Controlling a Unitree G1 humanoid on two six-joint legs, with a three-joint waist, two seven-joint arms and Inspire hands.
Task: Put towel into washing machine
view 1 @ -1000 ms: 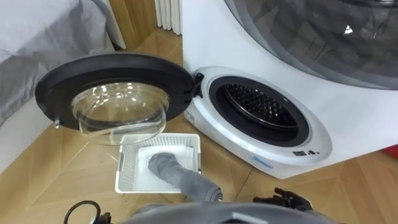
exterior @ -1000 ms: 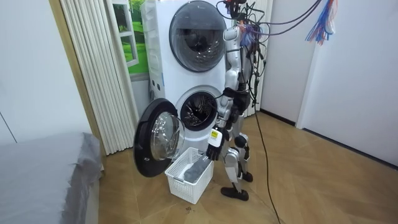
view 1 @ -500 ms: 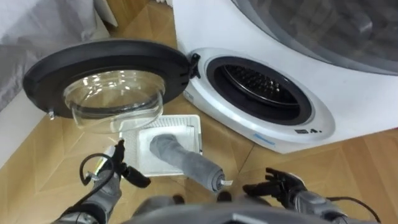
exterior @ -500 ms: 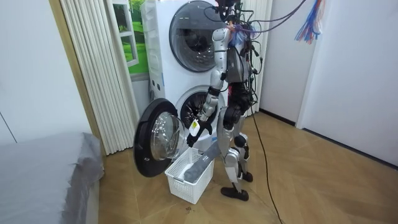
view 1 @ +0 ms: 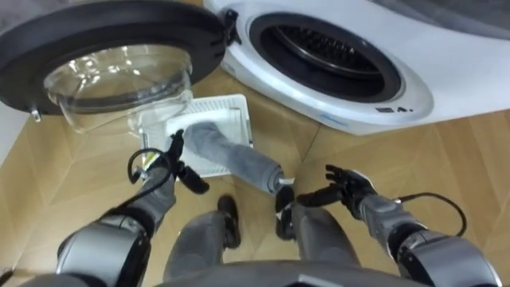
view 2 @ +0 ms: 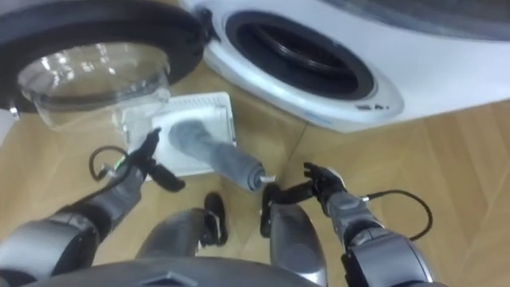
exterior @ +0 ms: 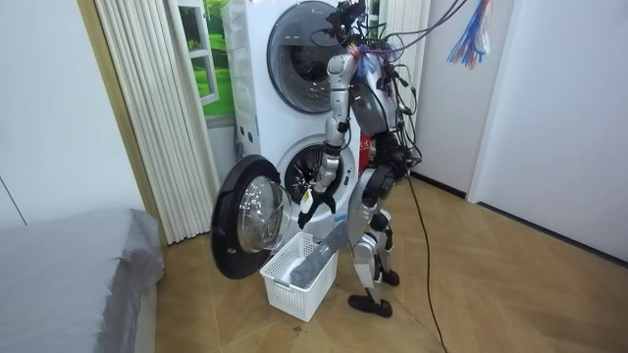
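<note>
towel (view 1: 239, 163), a grey roll, lies slantwise in a white basket (view 1: 233, 102) on the wooden floor (view 1: 478, 159), its near end jutting out over the basket's near right rim, close to the robot's feet. nearest of all, the right robot hand (view 1: 348, 187) hangs low to the right of that end, apart from it, fingers spread wide and holding nothing. the left robot hand (view 1: 178, 159) is just left of the towel over the basket's near left part, its fingers wide too and not closed round anything; whether it touches the cloth cannot be told. beyond the basket, to the left, the round door (view 1: 119, 28) with its bulging glass stands swung fully open. far right is the white washing machine (view 1: 434, 88), its dark drum (view 1: 323, 48) open. in the room view the robot stands leaning forward before the machine, the basket at its feet.
</note>
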